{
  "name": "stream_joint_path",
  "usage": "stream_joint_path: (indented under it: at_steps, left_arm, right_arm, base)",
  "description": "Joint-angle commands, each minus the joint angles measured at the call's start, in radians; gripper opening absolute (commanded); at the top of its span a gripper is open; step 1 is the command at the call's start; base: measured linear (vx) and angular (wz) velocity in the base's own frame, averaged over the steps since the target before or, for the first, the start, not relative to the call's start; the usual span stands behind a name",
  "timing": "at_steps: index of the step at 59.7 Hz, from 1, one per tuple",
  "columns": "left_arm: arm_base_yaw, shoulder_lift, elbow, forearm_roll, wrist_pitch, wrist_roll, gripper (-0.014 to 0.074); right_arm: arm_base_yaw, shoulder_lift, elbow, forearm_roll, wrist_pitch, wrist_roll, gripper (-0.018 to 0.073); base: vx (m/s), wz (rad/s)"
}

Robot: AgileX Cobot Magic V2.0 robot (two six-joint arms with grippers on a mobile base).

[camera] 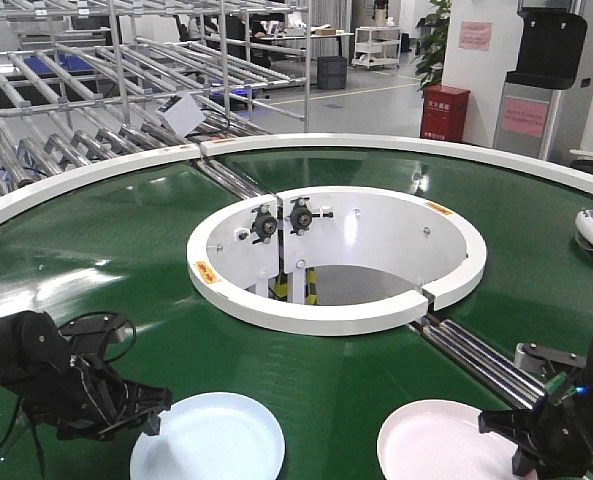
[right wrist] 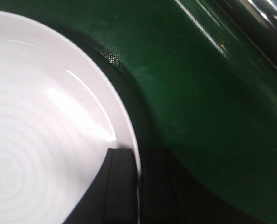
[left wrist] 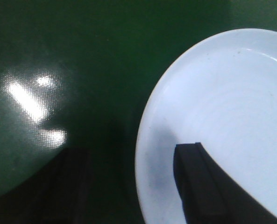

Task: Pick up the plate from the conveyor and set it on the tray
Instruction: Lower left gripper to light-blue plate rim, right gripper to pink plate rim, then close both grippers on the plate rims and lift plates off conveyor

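- The conveyor (camera: 96,250) fills the front view: a glossy dark green belt around a white inner ring (camera: 336,318), with steel rollers (camera: 481,358) crossing the belt at the right
- Two plates lie flat on the belt at the near edge, well apart: a pale blue plate (camera: 211,440) on the left and a pinkish-white plate (camera: 438,442) on the right
- The left pincer (camera: 154,412) is low at the left rim of the pale blue plate (left wrist: 231,107), and it is open. In its wrist view one finger (left wrist: 196,182) is over the inside of this plate and the other is over the bare belt, so the rim lies between them with a wide gap
- The right pincer (camera: 498,425) is at the right rim of the pinkish-white plate (right wrist: 35,140). In its wrist view one finger (right wrist: 117,186) is on the inside of the plate and the other just outside, with the rim pinched between them (closed on the rim, as far as the view shows)
- Behind the conveyor stand grey metal roller racks (camera: 86,90) and a red box (camera: 444,112)
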Motion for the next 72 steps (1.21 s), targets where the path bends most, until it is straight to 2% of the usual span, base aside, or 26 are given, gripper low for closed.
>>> stream_joint_path:
  at_steps: [1,10,19,25,33,50,72]
  left_arm:
    - [-0.011,-0.027,-0.041,-0.017,-0.043,0.002,0.0504]
    - [-0.013,0.007,-0.049,-0.018,-0.043,0.002,0.0487]
    - [-0.013,0.024,-0.049,-0.019,-0.044,0.002,0.0397]
    - [-0.013,0.024,-0.049,-0.016,-0.044,0.002,0.0248]
    - [-0.013,0.024,-0.049,-0.019,-0.043,0.010,-0.0008]
    - [-0.013,-0.029,-0.049,-0.020,-0.057,0.010,-0.0007]
    - [-0.013,-0.277,-0.049,-0.021,-0.116,0.010,-0.0006]
  right_arm:
    - [0.001,-0.042,-0.024,0.001,-0.015,-0.018,-0.0013]
    - [0.001,-0.042,-0.024,0.001,-0.015,-0.018,-0.0013]
    - [0.001,-0.042,-0.024,0.001,-0.015,-0.018,-0.0013]
    - [0.001,-0.042,-0.024,0.001,-0.015,-0.018,-0.0013]
    - [0.001,-0.042,-0.024,0.001,-0.015,-0.018,-0.0013]
    - [0.001,-0.042,-0.024,0.000,-0.008,-0.021,-0.0013]
    - [0.001,-0.169,-0.024,0.002,0.003,-0.042,-0.0013]
  base:
    - [0.00,0.00]
    - [0.00,0.00]
    - [0.00,0.00]
    - [0.00,0.00]
    - [0.00,0.00]
    - [0.00,0.00]
    - [0.00,0.00]
